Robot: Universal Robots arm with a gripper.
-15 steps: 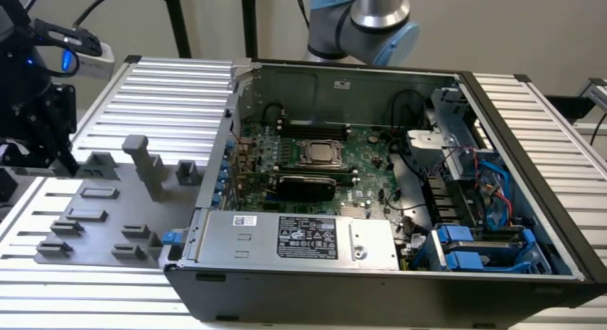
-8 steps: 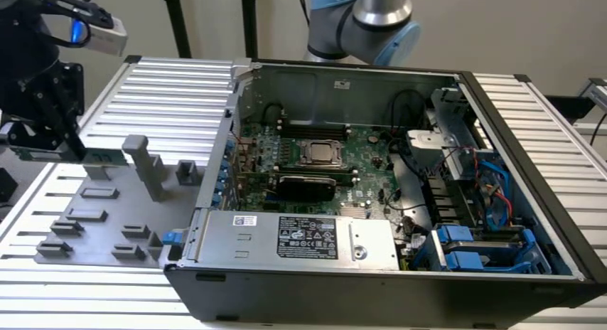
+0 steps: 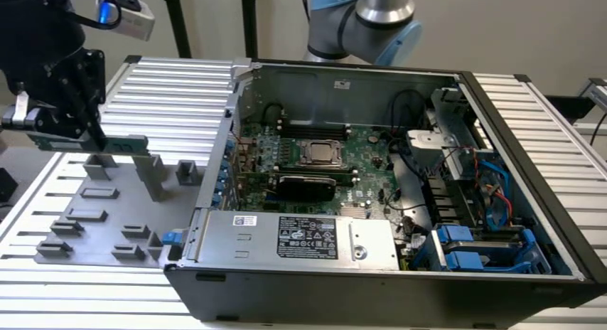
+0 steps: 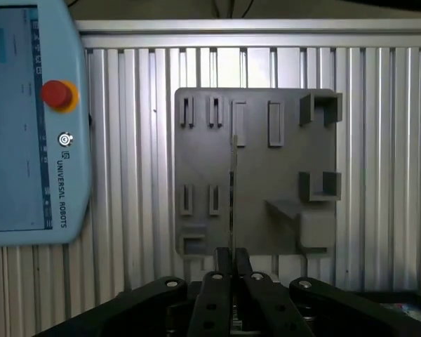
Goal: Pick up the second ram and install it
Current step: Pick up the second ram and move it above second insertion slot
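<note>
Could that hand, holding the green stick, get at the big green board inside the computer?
Probably yes: the case lies open upward, nothing covering the motherboard. The hand, gripping the second ram, hangs over the grey fixture beside it.

Slatted table (image 3: 170, 95) bears fixture plate (image 3: 95, 220), computer case (image 3: 379, 291), pendant (image 4: 28, 140).

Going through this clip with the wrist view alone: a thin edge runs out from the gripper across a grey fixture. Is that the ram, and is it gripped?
Observer: Yes. The exterior view shows its flat green face, and the gripper is shut on the ram stick.
Operator: Is it seated in the fixture?
Observer: No, it is held above the grey fixture, near its tall posts.
Operator: Where is the computer?
Observer: The open computer case lies to the exterior view's right of the fixture, with its motherboard exposed. The gripper is not over it.
</note>
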